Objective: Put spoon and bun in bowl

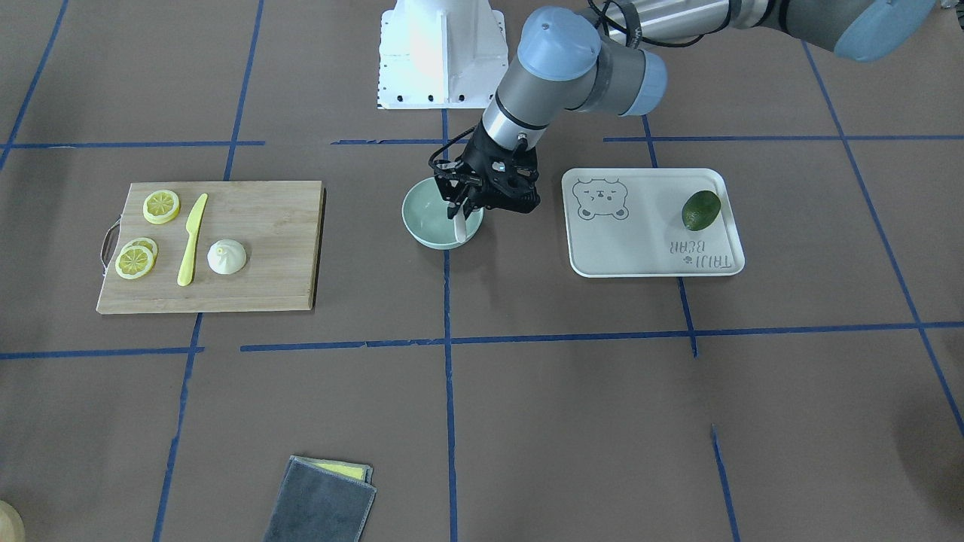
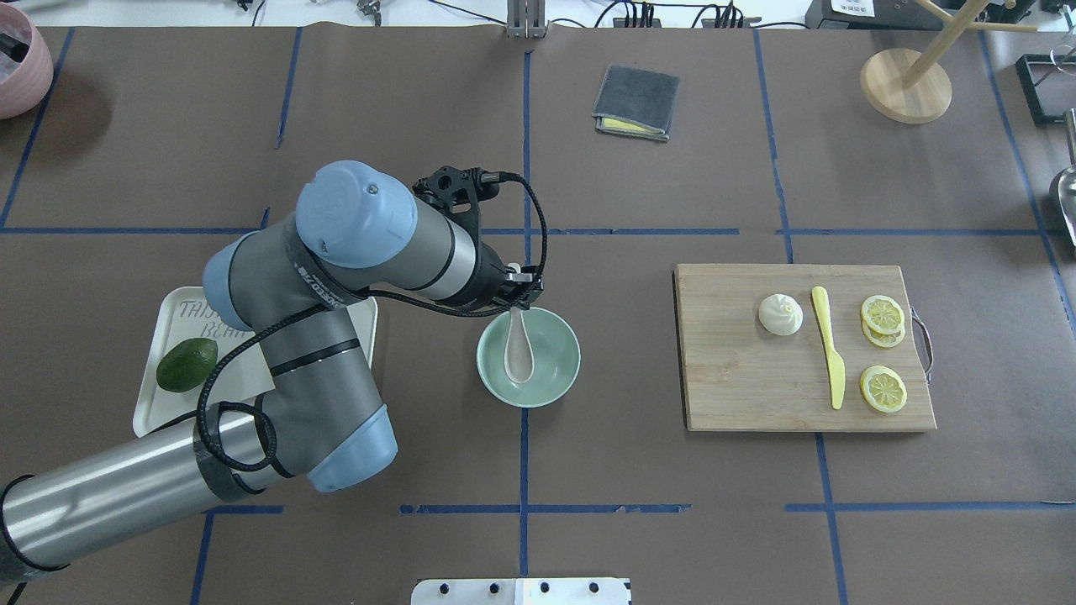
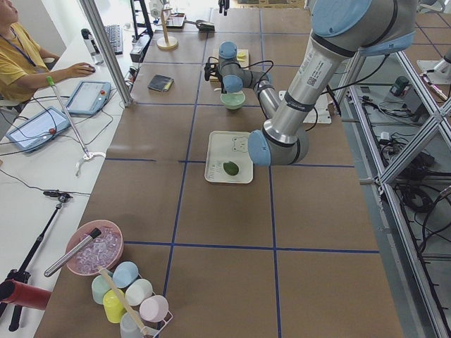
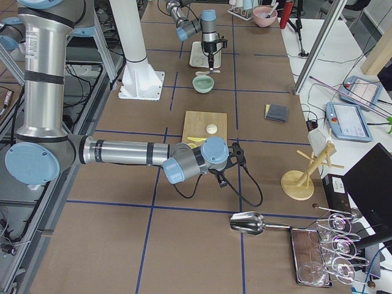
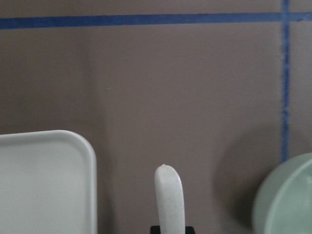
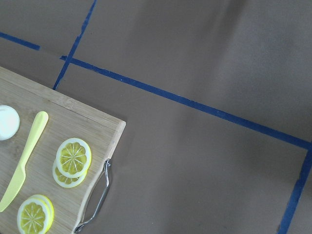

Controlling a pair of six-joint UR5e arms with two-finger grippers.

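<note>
The pale mint-green bowl (image 1: 414, 220) (image 2: 570, 363) stands at the table's middle. My left gripper (image 1: 457, 203) (image 2: 514, 301) hovers over its rim, shut on the handle of the pale spoon (image 1: 459, 228) (image 2: 519, 355). The spoon's scoop hangs inside the bowl. In the left wrist view the spoon handle (image 5: 169, 200) sticks up beside the bowl's edge (image 5: 287, 200). The white pleated bun (image 1: 226, 257) (image 2: 781, 315) (image 6: 7, 122) lies on the wooden cutting board (image 1: 279, 248) (image 2: 740, 386). My right gripper (image 4: 237, 154) shows only in the exterior right view, beyond the board; it is wide open.
A yellow plastic knife (image 1: 192, 239) (image 2: 828, 353) and lemon slices (image 1: 161, 206) (image 2: 883, 313) share the board. A white tray (image 1: 640, 241) with an avocado (image 1: 701, 209) (image 2: 187, 364) lies under my left arm. A folded grey cloth (image 1: 320, 500) (image 2: 636, 102) lies on the operators' side.
</note>
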